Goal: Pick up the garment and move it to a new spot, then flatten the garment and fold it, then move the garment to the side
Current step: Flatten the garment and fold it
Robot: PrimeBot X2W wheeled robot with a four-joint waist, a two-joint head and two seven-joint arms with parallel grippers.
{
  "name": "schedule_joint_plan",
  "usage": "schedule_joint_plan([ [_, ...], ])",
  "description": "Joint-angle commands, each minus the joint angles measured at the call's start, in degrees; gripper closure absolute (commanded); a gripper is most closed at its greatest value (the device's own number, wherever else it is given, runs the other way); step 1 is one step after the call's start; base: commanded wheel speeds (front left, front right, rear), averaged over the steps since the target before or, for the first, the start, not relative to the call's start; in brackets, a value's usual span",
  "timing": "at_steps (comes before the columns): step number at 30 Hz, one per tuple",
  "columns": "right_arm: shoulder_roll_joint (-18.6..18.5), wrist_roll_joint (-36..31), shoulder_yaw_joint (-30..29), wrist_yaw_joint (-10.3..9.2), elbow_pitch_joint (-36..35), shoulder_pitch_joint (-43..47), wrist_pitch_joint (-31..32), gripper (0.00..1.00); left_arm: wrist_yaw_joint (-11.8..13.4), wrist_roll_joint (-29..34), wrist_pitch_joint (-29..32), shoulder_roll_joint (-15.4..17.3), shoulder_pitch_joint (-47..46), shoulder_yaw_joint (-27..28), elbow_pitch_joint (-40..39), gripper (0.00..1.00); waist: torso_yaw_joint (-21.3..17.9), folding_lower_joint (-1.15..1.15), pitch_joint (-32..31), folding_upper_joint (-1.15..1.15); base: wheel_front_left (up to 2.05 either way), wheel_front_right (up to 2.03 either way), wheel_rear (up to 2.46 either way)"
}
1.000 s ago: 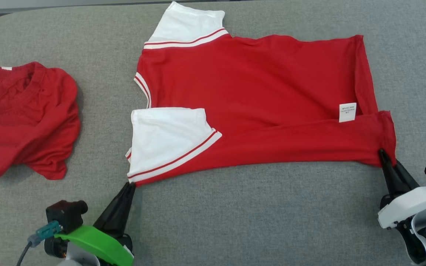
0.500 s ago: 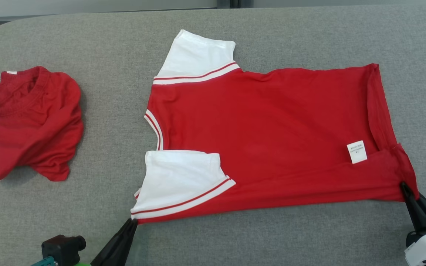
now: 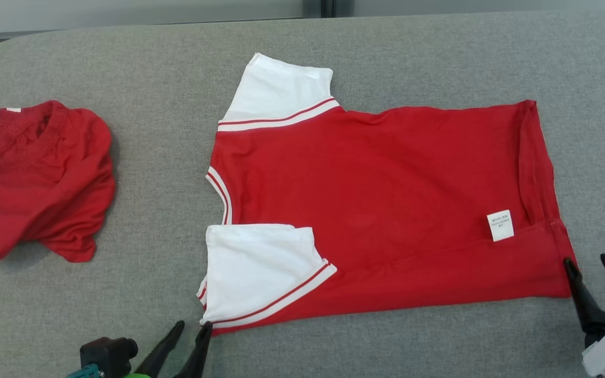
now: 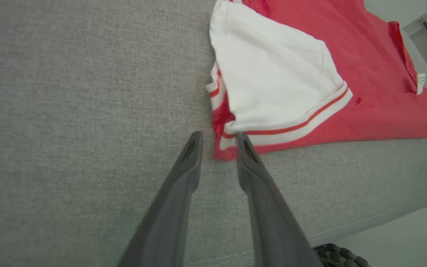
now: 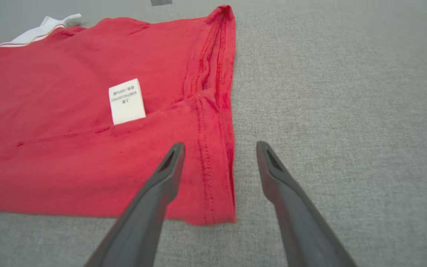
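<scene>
Down near the counter (image 3: pixel 334 341), left pincer (image 3: pixel 193 325) stands spread beside the garment (image 3: pixel 386 210) at its sleeve corner; right pincer (image 3: pixel 586 259), spread wide, straddles its hem.

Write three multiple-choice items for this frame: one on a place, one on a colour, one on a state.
1. In the head view, where does the crumpled red garment lie relative to the spread shirt?
A. On top of it
B. To its left, apart from it
C. To its right

2. What colour are the spread shirt's sleeves?
A. Blue
B. Plain red
C. White with red stripes

3. How do the right gripper's fingers stand?
A. Spread apart, holding nothing
B. Shut on the shirt
C. Shut on a sleeve

Answers:
1 B, the grey surface shows between the two garments.
2 C, both sleeves are white with red-striped edges.
3 A, the right wrist view shows a wide gap with nothing pinched.
</scene>
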Motion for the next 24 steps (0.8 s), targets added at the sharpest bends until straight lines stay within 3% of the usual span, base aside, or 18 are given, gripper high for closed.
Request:
schedule_joint_plan([
  [1, -0.2, -0.8, -1.4, -0.08, -1.2, 0.6, 0.0, 0.00, 0.3, 0.4, -0.8, 0.0, -1.1, 0.6, -0.2, 0.00, -0.2, 0.00, -0.1, 0.00, 0.00, 0.00, 0.00],
  [6, 1.8, -3.2, -5.2, -0.08, -5.4, 0.7, 0.0, 0.00, 1.6, 1.8, -2.9, 0.9, -4.0, 3.2, -4.0, 0.00, -0.4, 0.00, 0.0, 0.00, 0.00, 0.00, 0.00],
  [11, 4.0, -6.0, -6.5, -0.08, -8.1, -2.1, 0.0, 0.00, 1.3, 3.9, 1.3, 3.0, -15.1, 4.8, -8.3, 0.00, 0.0, 0.00, 2.3, 0.00, 0.00, 0.00, 0.00],
  [17, 4.6, -8.1, -5.7, -0.08, -9.8, -6.3, 0.0, 0.00, -2.3, 5.7, 11.7, 3.4, -37.3, 4.7, -6.6, 0.00, -0.4, 0.00, 7.2, 0.00, 0.00, 0.00, 0.00],
  [24, 6.6, -8.3, -4.5, -0.08, -10.5, -13.1, 0.0, 0.00, -6.8, 3.0, 27.3, -0.3, -59.6, 1.2, 6.7, 0.00, -4.4, 0.00, 13.1, 0.00, 0.00, 0.00, 0.00],
])
